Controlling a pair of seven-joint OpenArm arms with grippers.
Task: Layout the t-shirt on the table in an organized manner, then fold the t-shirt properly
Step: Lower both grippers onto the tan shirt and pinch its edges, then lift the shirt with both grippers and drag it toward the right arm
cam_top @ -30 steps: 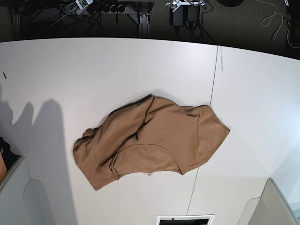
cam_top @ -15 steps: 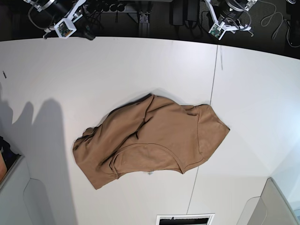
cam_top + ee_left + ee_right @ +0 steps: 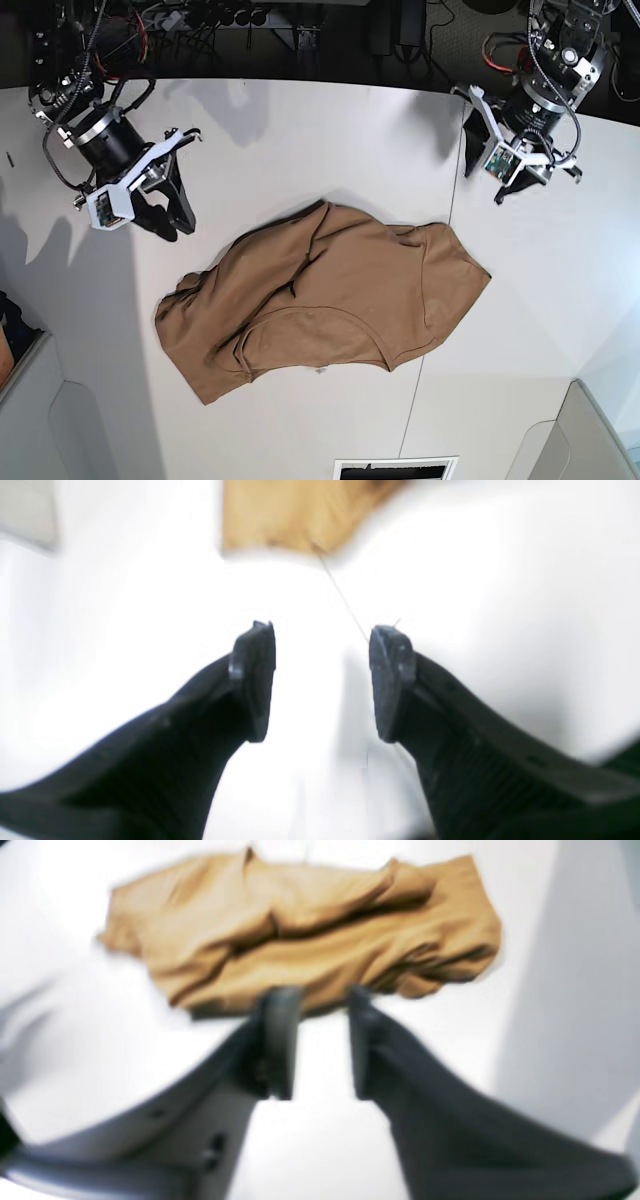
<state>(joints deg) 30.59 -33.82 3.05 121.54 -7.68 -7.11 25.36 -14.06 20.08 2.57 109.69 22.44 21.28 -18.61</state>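
The soft tan-brown t-shirt [image 3: 320,300] lies in a crumpled heap in the middle of the big flat white table [image 3: 300,130]. It is not spread out and not folded, so all the work is left. The left gripper [image 3: 322,680] hangs over bare table on the far right, jaws apart and holding nothing. The right gripper [image 3: 312,1040], on the far left, is partly open and empty too.

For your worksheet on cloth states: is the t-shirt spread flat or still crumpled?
Crumpled. The t-shirt lies bunched on the table, with deep creases and layers overlapping; neither sleeve is laid out.
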